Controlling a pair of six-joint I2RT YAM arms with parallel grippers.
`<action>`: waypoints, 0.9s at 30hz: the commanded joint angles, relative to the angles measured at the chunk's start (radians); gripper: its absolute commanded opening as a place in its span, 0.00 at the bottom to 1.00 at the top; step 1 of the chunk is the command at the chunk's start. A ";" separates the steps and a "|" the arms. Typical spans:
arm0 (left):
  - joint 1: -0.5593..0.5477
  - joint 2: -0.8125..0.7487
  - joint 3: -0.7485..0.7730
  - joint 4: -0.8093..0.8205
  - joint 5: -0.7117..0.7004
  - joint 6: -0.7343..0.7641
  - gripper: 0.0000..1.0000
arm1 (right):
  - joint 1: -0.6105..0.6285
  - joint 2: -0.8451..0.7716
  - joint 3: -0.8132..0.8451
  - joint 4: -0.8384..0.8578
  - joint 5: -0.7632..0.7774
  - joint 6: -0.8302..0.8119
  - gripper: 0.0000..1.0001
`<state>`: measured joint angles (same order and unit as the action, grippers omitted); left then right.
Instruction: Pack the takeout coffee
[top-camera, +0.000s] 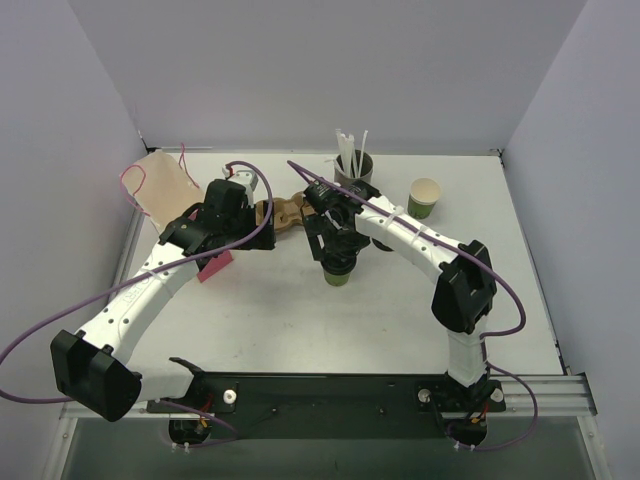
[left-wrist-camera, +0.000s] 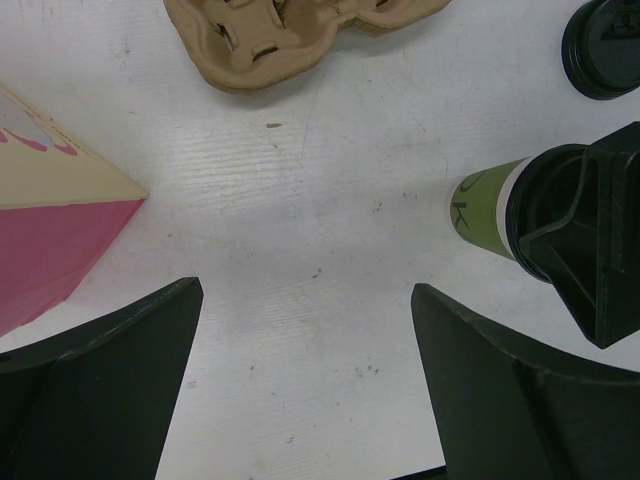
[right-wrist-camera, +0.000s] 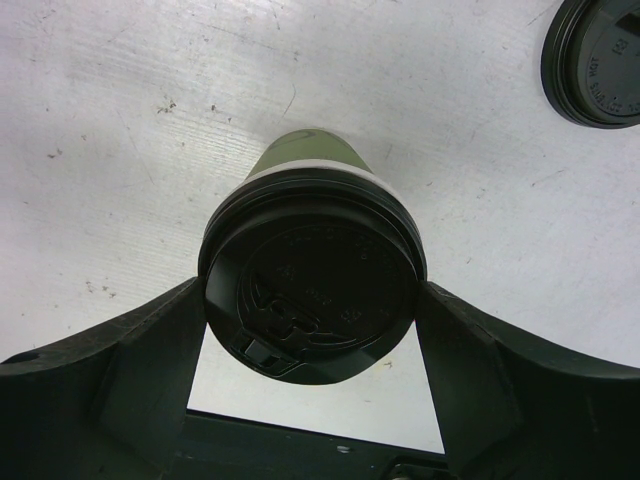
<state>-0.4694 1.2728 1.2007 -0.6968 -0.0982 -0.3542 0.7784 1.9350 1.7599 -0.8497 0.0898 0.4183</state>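
The takeout coffee, a small green paper cup (right-wrist-camera: 305, 155) with a black lid (right-wrist-camera: 312, 290) on it, stands upright near the table's middle (top-camera: 338, 274). My right gripper (right-wrist-camera: 312, 300) is shut on it, one finger pressing each side of the lid's rim; it shows from above in the top view (top-camera: 338, 250). The left wrist view shows the cup (left-wrist-camera: 485, 210) with the right gripper's fingers (left-wrist-camera: 590, 240) around its top. My left gripper (left-wrist-camera: 305, 300) is open and empty over bare table, left of the cup (top-camera: 205, 240).
A brown cardboard cup carrier (top-camera: 285, 212) (left-wrist-camera: 290, 35) lies behind the cup. A second loose black lid (right-wrist-camera: 595, 60) (left-wrist-camera: 605, 45) lies near it. A cream and pink paper bag (top-camera: 165, 185) (left-wrist-camera: 50, 200) is at the left. A grey straw holder (top-camera: 355, 165) and a cream-lined green cup (top-camera: 424, 198) stand at the back right.
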 joint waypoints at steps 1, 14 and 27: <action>0.006 -0.015 -0.003 0.031 0.012 0.014 0.97 | -0.007 -0.059 0.033 -0.051 0.010 0.005 0.77; 0.006 -0.010 -0.001 0.031 0.012 0.017 0.97 | -0.036 -0.027 0.026 -0.032 -0.032 0.000 0.77; 0.006 -0.009 -0.010 0.033 0.014 0.020 0.97 | -0.036 -0.021 -0.051 0.009 -0.055 0.014 0.77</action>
<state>-0.4694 1.2728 1.1896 -0.6930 -0.0959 -0.3515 0.7437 1.9335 1.7397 -0.8261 0.0429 0.4191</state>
